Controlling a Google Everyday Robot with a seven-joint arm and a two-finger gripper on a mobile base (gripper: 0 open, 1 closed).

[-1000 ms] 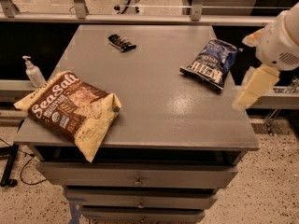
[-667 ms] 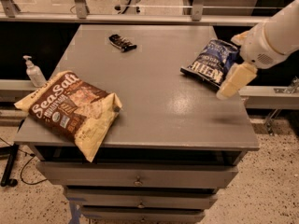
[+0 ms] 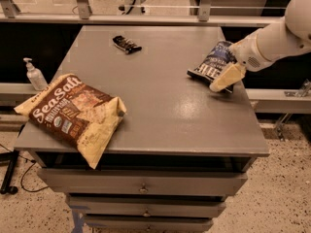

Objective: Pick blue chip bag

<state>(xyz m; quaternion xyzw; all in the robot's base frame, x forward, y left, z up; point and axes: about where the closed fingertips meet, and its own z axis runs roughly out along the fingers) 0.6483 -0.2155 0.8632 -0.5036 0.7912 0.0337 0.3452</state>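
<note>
Blue chip bag lies by the tabletop's right edge, long axis running towards the far edge. Pincer sits at its near-right corner (opening and hold cannot be told).

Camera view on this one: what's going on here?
A robot arm extends in from the right with its claw at the blue chip bag, covering the bag's near right corner. The bag lies near the right edge of the table and looks not yet lifted. A big tan chip bag hangs over the front left corner, a small black object lies near the back, and a pump bottle stands off to the left, beyond the table.
</note>
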